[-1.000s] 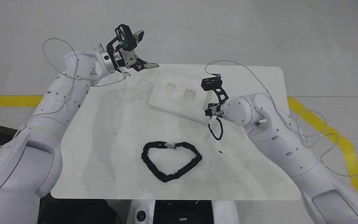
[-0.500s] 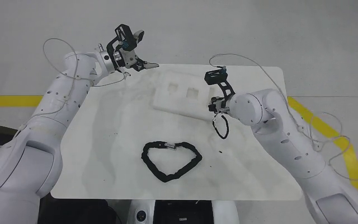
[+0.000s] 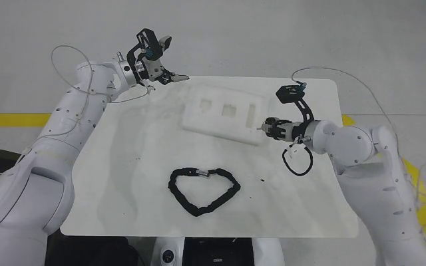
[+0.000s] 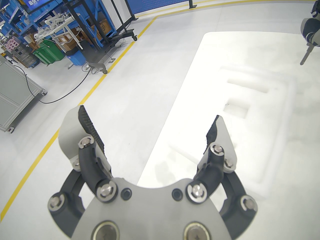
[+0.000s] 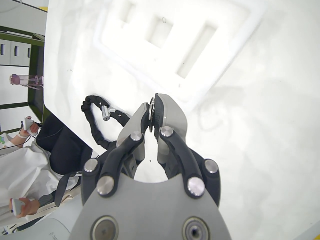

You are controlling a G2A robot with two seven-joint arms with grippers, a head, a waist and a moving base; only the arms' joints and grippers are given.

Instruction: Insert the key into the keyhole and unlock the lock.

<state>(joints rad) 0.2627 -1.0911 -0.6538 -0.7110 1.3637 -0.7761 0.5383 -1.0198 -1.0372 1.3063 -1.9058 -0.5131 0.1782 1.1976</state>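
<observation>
Right gripper [image 5: 151, 108] pinches the key [image 5: 150, 112] beside the foam tray's [image 3: 200, 123] right end. Left gripper [image 4: 150, 123] gapes wide at the far left, and the chain lock [image 3: 203, 191] lies toward the table's near edge.

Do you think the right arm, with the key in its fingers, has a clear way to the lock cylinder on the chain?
Probably yes: the right arm's fingers hold the key by the foam tray, and only bare table lies between it and the lock cylinder.

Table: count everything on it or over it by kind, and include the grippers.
1 chain lock
1 key, held in the right gripper
1 foam tray
2 grippers: the left gripper, open, and the right gripper
Total: 5
</observation>
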